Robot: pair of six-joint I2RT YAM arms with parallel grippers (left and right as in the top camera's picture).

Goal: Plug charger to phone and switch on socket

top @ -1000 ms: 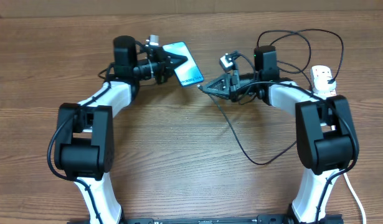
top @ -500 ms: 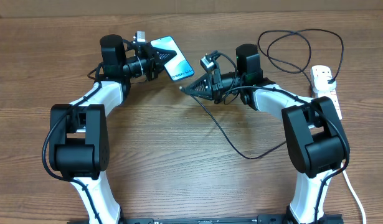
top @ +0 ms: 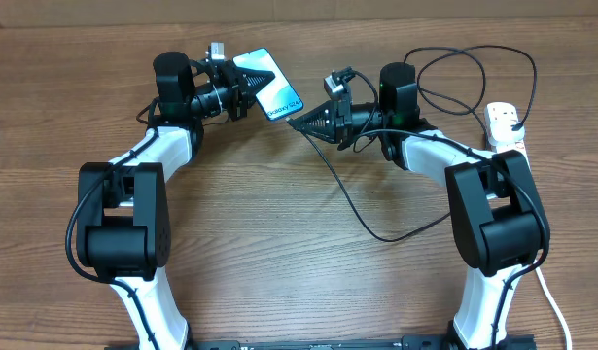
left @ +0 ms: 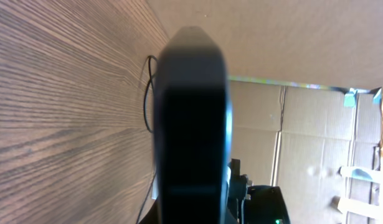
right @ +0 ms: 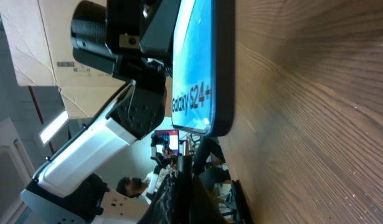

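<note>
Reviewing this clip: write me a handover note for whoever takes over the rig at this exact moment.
Left tool: shut on the phone, screen lit.
Right tool: shut on the charger near its tip, at the phone's lower edge.
Socket: far right, no arm on it.
Done: phone and tip brought together; seated or not, cannot tell.
Left: seat the tip if needed, switch on the socket.
</note>
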